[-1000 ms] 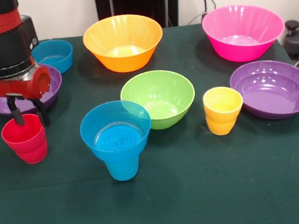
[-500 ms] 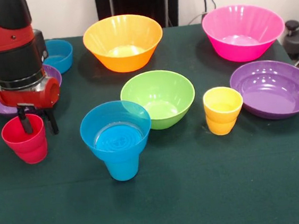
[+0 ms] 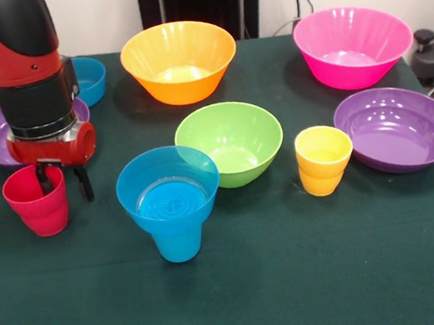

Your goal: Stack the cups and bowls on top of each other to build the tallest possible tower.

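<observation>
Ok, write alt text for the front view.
A red and black robot arm lowers its open claw over the rim of a red cup, one finger inside, one outside. On the green cloth, a small blue bowl sits on a blue cup, near a lime bowl, yellow cup, and orange, pink and purple bowls.

A dark green cloth (image 3: 307,277) covers the table across most of the frame. Along the top, a pale wall (image 3: 93,20) flanks a black stand (image 3: 200,1) at centre.
</observation>
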Robot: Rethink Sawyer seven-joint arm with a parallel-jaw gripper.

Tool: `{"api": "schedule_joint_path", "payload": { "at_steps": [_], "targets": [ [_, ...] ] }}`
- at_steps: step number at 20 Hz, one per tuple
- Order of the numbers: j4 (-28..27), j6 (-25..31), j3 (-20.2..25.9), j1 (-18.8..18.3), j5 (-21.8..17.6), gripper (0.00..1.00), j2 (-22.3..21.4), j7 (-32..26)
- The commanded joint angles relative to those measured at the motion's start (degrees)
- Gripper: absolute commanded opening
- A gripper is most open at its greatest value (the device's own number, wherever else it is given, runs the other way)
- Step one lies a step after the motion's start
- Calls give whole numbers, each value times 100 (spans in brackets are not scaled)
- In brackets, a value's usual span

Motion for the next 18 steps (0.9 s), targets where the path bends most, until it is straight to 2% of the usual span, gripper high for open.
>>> {"api": "schedule_joint_path", "payload": {
  "at_steps": [1,6,7,18],
  "targets": [
    [130,-71,-187,68,-426,100,146,-1156],
    [197,-24,-237,96,-416,100,83,-1066],
    [183,5,-242,107,-412,0,79,-1069],
    [44,199,-262,200,-373,0,78,-1108]
  ]
}}
